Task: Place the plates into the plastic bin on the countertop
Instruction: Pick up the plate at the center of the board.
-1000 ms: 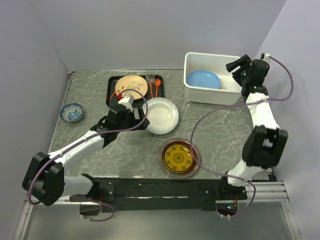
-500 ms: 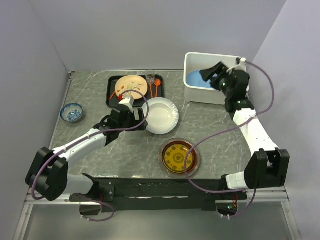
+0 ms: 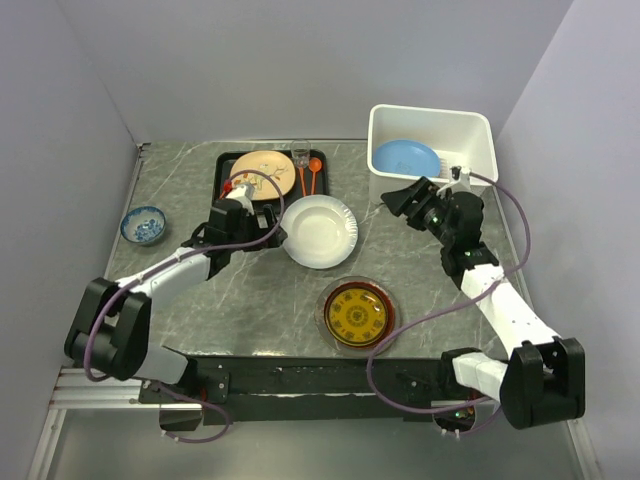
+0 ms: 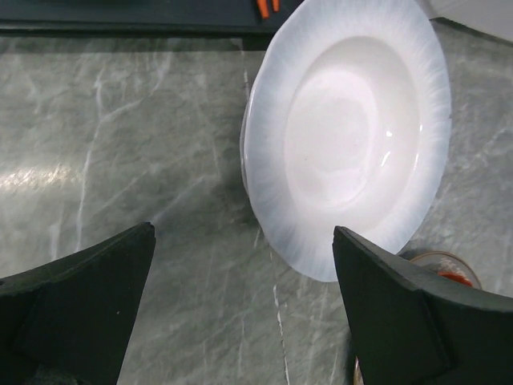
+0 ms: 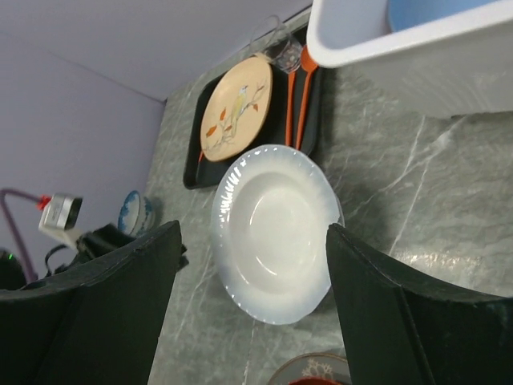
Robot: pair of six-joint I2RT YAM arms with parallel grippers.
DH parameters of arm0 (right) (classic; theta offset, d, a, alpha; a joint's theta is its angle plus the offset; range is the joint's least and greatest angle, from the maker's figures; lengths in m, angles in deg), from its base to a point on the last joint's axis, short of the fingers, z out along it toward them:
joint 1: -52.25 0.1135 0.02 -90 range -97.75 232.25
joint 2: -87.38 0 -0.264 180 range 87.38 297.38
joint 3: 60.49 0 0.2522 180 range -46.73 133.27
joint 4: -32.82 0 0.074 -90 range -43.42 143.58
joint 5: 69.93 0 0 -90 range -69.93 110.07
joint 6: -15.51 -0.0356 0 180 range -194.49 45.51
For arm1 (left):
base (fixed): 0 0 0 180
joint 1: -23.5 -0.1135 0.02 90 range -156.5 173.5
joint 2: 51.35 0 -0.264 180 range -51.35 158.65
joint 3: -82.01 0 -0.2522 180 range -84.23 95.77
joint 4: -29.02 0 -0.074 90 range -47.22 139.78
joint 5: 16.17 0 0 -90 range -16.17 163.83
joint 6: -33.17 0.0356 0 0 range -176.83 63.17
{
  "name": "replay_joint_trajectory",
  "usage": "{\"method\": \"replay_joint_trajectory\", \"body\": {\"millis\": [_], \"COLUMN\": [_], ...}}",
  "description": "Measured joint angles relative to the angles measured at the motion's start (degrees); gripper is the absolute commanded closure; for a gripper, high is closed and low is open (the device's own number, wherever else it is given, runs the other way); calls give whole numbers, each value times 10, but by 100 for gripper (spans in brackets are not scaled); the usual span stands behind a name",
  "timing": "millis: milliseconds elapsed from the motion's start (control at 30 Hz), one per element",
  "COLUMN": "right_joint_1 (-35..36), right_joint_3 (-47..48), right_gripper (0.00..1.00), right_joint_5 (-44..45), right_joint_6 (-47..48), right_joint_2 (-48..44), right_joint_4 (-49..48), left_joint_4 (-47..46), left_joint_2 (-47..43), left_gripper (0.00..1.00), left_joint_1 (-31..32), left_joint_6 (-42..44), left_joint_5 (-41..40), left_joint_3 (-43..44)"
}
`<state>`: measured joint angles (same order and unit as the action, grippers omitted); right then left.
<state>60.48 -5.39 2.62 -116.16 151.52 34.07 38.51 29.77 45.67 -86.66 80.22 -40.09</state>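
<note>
The right claw (image 3: 402,200) has swung from the plastic bin (image 3: 432,110) toward the white plate (image 3: 320,232), open and empty, as is the left claw (image 3: 272,232). Probably slick and brittle: pinch its rim.

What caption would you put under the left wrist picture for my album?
Open left gripper hovers at the edge of the white plate on the countertop.

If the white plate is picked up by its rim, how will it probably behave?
The white plate looks rigid, unlikely to bend. Its glossy surface may be slippery. Lying partly over the black tray's edge, it may tip.
</note>
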Motion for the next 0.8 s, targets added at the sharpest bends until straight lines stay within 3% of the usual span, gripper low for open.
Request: {"method": "replay_joint_trajectory", "body": {"millis": [333,533,800], "right_joint_1": [7,8,8], "right_joint_3": [-90,-132,-156], "right_gripper": [20,20,20], "right_joint_5": [-6,-2,0], "right_joint_6": [-9,-9,-10], "right_joint_2": [-48,-85,-96], "right_joint_4": [1,6,6], "left_joint_4": [-88,-127,-150], "left_joint_2": [89,123,168], "left_gripper": [26,33,56], "left_joint_1": [-27,-27,-30], "left_joint_6": [-11,-29,-41], "left_joint_5": [133,167,181], "left_joint_3": [14,23,45]}}
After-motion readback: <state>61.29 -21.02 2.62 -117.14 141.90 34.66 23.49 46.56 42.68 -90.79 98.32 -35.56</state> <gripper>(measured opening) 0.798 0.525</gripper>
